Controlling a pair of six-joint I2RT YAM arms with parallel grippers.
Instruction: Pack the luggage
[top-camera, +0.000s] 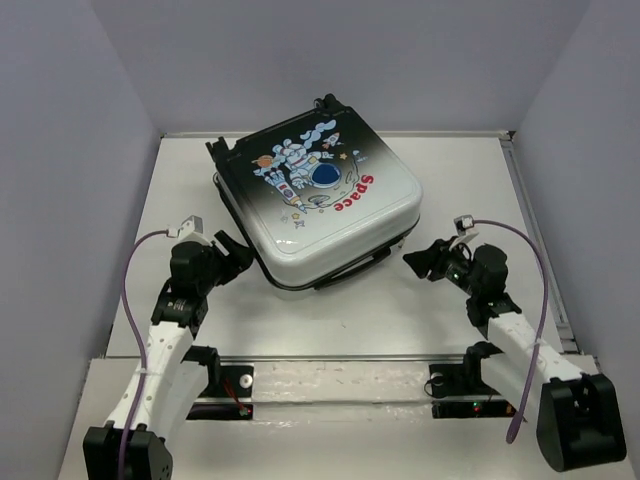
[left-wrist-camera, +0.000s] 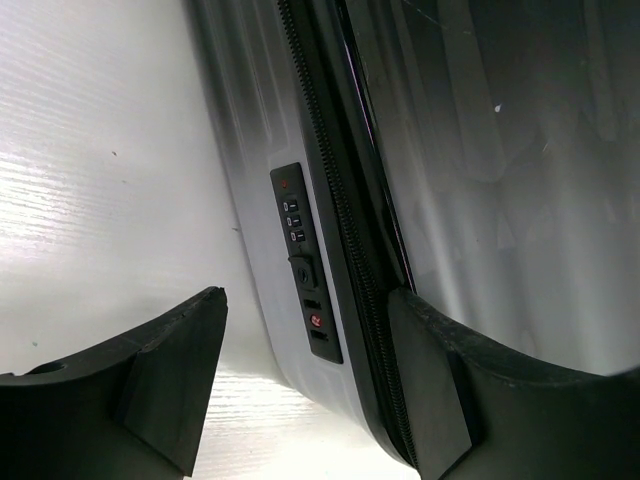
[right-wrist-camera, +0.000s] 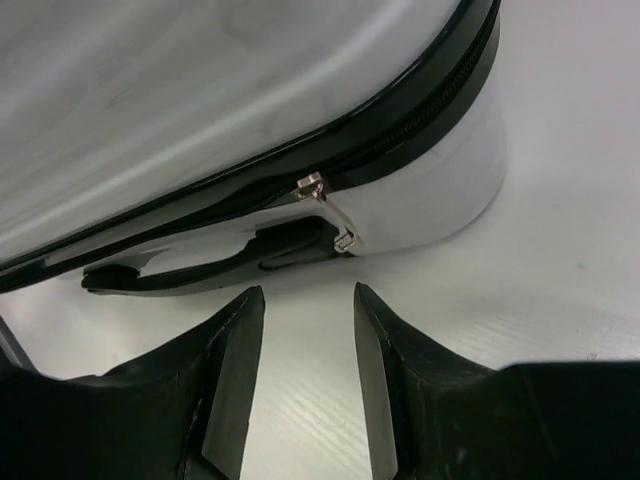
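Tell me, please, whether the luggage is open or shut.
Shut: the luggage halves lie flat together; whether fully zipped, cannot tell.

Bright even light; glare streaks the luggage (right-wrist-camera: 200, 100).

We find the closed luggage (top-camera: 318, 200) filling the middle of the bench (top-camera: 340, 315) and standing close to the far wall (top-camera: 330, 60). Bare strips to its left and right, and the near bench, give us passage. Our left hand (top-camera: 238, 255) and right hand (top-camera: 418, 260) crowd its near corners.
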